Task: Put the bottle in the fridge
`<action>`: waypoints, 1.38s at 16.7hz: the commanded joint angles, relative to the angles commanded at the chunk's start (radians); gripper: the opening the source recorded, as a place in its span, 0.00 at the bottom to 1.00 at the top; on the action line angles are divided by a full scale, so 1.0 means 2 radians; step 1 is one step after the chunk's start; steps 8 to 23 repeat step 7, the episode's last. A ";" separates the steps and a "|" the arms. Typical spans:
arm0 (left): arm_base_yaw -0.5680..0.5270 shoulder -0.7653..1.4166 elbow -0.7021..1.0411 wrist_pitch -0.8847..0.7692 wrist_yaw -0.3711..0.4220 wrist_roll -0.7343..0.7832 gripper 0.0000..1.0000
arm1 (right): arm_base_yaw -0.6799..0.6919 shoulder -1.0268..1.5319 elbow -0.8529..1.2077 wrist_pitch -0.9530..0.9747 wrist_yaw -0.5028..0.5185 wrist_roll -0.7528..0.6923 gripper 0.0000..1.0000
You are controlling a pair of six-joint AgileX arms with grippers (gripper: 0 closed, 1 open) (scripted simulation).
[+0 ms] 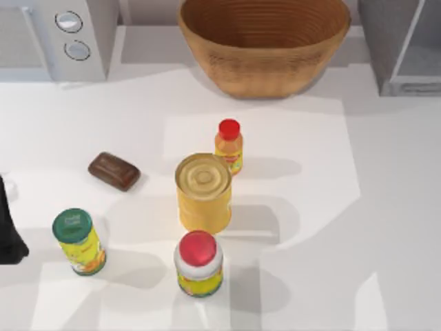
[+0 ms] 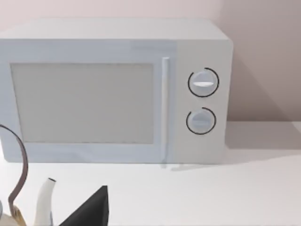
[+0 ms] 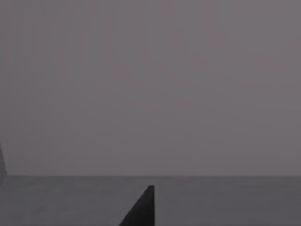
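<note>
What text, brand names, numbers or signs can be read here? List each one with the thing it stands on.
None can be read.
Orange bottle: printed label, too blurred.
Green-lidded can: marks on lid and label, too blurred.
Red-lidded jar: yellow label, too blurred.
Yellow can: no print seen.
Microwave: two knobs, no readable marks.

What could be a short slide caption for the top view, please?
Tabletop with wicker basket, yellow can, orange bottle, microwave and fridge; left arm parked.

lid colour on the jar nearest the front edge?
Red lid on the white jar; top view shows it best.
</note>
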 joint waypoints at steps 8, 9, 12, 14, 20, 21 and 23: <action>0.000 0.000 0.000 0.000 0.000 0.000 1.00 | 0.000 0.000 0.000 0.000 0.000 0.000 1.00; 0.000 0.000 0.000 0.000 0.000 0.000 1.00 | 0.000 0.000 0.000 0.000 0.000 0.000 1.00; 0.000 0.000 0.000 0.000 0.000 0.000 1.00 | 0.000 0.000 0.000 0.000 0.000 0.000 1.00; 0.000 0.000 0.000 0.000 0.000 0.000 1.00 | 0.000 0.000 0.000 0.000 0.000 0.000 1.00; 0.000 0.000 0.000 0.000 0.000 0.000 1.00 | 0.000 0.000 0.000 0.000 0.000 0.000 1.00; 0.000 0.000 0.000 0.000 0.000 0.000 1.00 | 0.000 0.000 0.000 0.000 0.000 0.000 1.00; 0.000 0.000 0.000 0.000 0.000 0.000 1.00 | 0.000 0.000 0.000 0.000 0.000 0.000 1.00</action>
